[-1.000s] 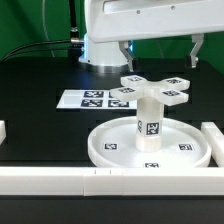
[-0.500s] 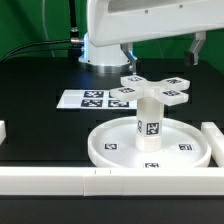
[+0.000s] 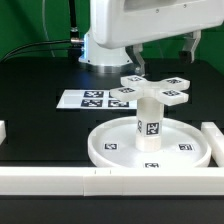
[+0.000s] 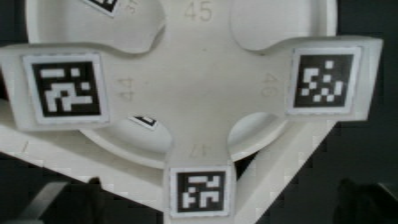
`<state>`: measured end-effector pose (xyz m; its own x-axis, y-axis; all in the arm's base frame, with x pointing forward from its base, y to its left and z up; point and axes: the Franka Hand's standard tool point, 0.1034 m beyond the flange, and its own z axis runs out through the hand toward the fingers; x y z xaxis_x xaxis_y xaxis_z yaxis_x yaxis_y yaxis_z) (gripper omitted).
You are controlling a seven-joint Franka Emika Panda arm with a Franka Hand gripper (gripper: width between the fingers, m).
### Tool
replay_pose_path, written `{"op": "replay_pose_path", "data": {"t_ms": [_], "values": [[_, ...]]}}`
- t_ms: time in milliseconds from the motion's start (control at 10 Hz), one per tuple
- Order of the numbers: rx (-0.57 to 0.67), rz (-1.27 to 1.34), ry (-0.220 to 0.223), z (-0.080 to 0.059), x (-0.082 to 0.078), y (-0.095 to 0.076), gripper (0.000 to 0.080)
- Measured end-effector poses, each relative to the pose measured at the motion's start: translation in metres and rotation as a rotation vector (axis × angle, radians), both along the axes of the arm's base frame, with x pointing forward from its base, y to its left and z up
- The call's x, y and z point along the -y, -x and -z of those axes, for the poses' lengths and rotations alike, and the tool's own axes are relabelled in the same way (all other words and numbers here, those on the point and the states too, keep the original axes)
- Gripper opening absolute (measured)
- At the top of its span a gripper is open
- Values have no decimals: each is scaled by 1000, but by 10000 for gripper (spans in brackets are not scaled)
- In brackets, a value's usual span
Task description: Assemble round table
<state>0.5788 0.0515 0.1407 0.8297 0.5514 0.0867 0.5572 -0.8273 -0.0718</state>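
The round table stands near the front of the black surface. Its large rimmed disc lies flat, the short cylinder post stands upright on its hub, and the flat cross-shaped piece rests on top of the post. My gripper hangs just above the cross-shaped piece, jaws wide open and holding nothing. In the wrist view the cross-shaped piece fills the frame with three tagged arms showing, the disc behind it. The dark fingertips barely show at the frame's edge.
The marker board lies flat behind the disc toward the exterior view's left. Long white bars edge the black surface along the front and at the exterior view's right. The robot base stands at the back.
The gripper has turned a good way in place above the cross-shaped piece. The table parts have not moved.
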Motion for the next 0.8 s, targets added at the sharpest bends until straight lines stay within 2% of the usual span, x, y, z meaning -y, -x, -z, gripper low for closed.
{"op": "replay_pose_path", "data": {"t_ms": [800], "values": [[46, -523, 51, 6, 6, 1, 648]]}}
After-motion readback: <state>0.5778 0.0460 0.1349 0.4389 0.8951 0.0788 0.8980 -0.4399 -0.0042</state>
